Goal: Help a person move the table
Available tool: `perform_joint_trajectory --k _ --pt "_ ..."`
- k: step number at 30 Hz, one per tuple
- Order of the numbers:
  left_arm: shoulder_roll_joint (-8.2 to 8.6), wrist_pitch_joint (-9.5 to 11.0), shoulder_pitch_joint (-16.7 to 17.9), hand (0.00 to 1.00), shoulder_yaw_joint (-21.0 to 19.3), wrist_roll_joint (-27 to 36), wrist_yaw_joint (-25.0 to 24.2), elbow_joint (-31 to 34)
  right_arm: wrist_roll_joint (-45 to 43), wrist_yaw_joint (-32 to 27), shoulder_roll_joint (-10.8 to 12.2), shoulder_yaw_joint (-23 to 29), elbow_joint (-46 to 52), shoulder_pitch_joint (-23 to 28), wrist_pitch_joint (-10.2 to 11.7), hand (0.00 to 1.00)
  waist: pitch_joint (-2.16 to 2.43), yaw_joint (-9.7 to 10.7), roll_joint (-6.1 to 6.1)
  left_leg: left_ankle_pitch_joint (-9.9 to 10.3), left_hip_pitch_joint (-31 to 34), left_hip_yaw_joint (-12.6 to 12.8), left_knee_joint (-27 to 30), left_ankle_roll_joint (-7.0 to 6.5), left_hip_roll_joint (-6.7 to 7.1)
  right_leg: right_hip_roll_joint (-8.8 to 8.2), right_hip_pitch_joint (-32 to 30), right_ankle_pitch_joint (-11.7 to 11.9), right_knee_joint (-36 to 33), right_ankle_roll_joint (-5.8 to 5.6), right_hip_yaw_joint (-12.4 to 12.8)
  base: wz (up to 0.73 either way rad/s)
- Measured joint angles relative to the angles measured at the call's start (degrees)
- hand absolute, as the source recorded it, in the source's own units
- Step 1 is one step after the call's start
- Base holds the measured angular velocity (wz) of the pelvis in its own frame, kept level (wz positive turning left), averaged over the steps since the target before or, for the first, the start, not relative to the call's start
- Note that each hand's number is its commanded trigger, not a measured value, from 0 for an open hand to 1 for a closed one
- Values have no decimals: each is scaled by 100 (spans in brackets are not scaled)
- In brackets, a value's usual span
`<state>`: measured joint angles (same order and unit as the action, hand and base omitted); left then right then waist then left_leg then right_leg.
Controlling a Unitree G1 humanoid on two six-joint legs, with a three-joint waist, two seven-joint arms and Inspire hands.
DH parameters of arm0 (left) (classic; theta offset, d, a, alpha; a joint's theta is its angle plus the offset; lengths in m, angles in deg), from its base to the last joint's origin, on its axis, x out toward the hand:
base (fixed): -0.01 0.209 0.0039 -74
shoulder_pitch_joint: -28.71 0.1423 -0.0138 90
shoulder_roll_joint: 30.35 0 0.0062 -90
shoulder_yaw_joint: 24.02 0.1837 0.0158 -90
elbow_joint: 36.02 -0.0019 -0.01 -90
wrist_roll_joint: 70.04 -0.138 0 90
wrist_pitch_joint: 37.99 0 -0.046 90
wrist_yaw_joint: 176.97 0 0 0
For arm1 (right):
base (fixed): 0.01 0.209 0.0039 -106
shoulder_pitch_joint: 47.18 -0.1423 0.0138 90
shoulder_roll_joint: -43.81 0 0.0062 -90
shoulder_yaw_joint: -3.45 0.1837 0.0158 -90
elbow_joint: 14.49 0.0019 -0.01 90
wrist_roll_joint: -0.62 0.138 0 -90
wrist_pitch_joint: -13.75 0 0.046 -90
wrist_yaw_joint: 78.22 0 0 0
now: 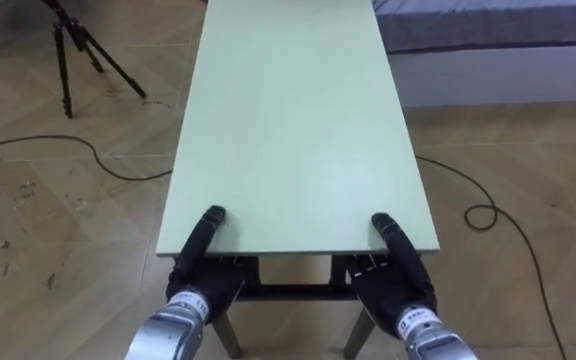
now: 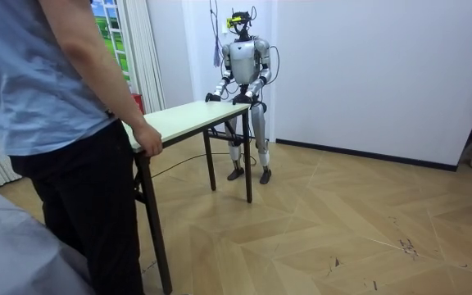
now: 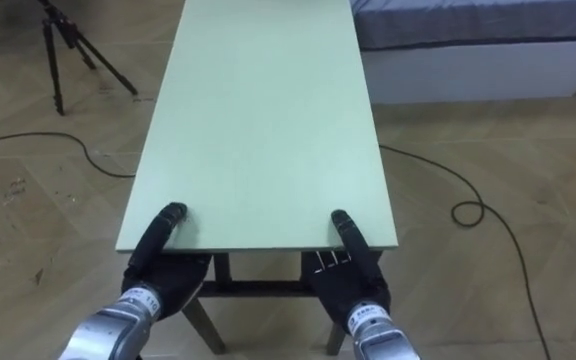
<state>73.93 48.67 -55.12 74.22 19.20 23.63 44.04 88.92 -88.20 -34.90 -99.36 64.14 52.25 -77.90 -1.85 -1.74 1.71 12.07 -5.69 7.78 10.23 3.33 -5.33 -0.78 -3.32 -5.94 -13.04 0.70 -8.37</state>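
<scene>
Nearest, the left hand (image 1: 201, 268) and the right hand (image 1: 396, 272) grip the near short edge of the table (image 1: 298, 120), one at each corner. Each thumb lies on top of the pale green board while the palm sits just below the edge. The other fingers reach underneath and are hidden, so this reads as a pinch on the edge rather than a flat push. The board is bare and runs straight away from the hands.

Off to the left of the left hand stands a tripod (image 1: 68, 55) on the floor. Ahead of the right hand a bed (image 1: 488, 45) lies close beside the table's far part. At the far end a person (image 2: 47, 98) holds the other short edge with one hand (image 2: 147, 138).

Both ends are held, so the step is likely the joint carry — I cannot tell whether the legs are off the floor. The next move calls for keeping both pinches level and matching the person's pace, clear of the bed and tripod.
</scene>
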Motion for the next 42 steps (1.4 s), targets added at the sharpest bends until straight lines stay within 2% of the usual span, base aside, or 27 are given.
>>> perform_joint_trajectory --k 17,30,36,40,42 --pt "50 6 27 100 9 -239 -5 -8 0 0 25 -7 -26 1 27 100 1 1 -2 0 -48 -13 -68 0 1 6 40 -2 38 -5 -7 0" --pt "76 140 32 100 13 -587 -596 157 37 18 -14 -3 460 0 48 100 19 -10 19 0 -163 -10 -70 0 10 -3 105 7 -61 -6 13 -1" --pt "76 189 38 100 -18 -702 -635 419 90 -1 -12 -10 765 7 44 100 30 -5 27 0 -91 2 -70 -1 11 0 35 12 -81 0 23 -1" --pt "67 249 218 100 32 -777 -646 630 141 15 -110 -120 980 141 69 100 72 -7 27 -1 -91 5 -67 -1 11 2 32 10 -51 -2 22 -2" --pt "63 332 410 100 121 -803 -755 649 107 133 -183 -214 1009 282 131 100 142 -12 27 -1 -112 -1 -74 -1 9 5 58 6 -49 -7 25 -2"
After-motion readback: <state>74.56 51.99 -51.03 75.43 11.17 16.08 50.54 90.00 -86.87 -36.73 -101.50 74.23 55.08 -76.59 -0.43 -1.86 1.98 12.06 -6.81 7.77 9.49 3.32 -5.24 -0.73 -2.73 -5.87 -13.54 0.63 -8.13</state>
